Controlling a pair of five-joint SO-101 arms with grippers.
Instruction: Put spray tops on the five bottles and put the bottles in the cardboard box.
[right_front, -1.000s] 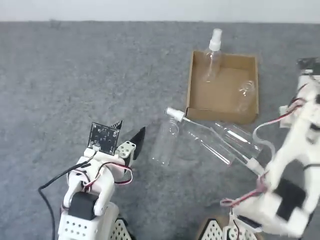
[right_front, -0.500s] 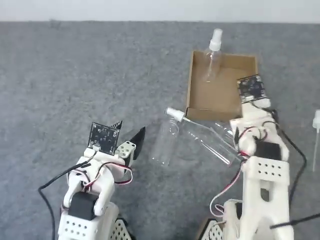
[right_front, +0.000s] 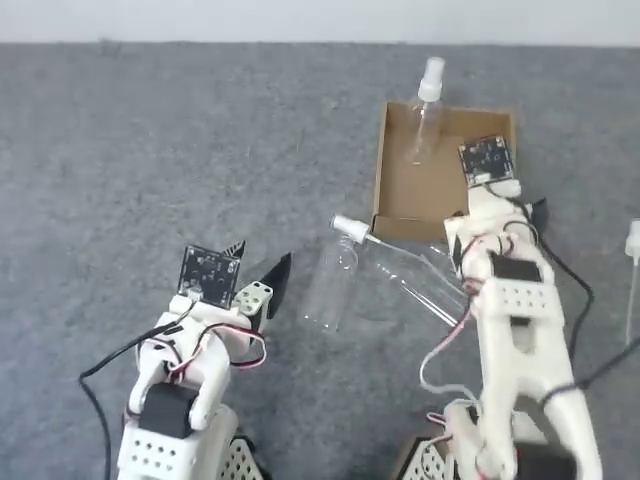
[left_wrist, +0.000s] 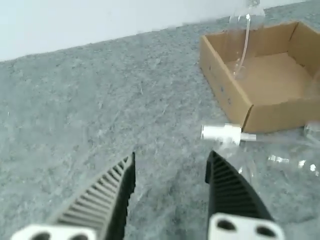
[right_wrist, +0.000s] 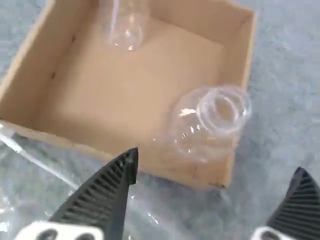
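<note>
High view: a grey felt counter (right_front: 150, 130) carries a brown cardboard box (right_front: 381, 160). Just before its near wall lie three clear plastic bottles: an uncapped bottle (right_front: 330, 285), a slanted bottle (right_front: 410, 285) with a white spray top (right_front: 348, 226) at its neck, and one partly hidden by the right arm. A capped bottle (right_front: 424, 125) stands in the box's far corner, and a loose spray top (right_front: 632, 240) lies at the view's right edge. The right arm (right_front: 510, 300) hangs over the box and possibly hides a fifth bottle.

Left wrist view: the left tool (left_wrist: 170, 165) is spread apart, holding nothing.

Right wrist view: the right tool (right_wrist: 215, 165) gapes wide above an open-necked bottle (right_wrist: 210, 122) upright inside the box. We judge capping it comes next: grip its body low, keep it upright, feed the tube straight in. In all we count five bottles and three spray tops.
</note>
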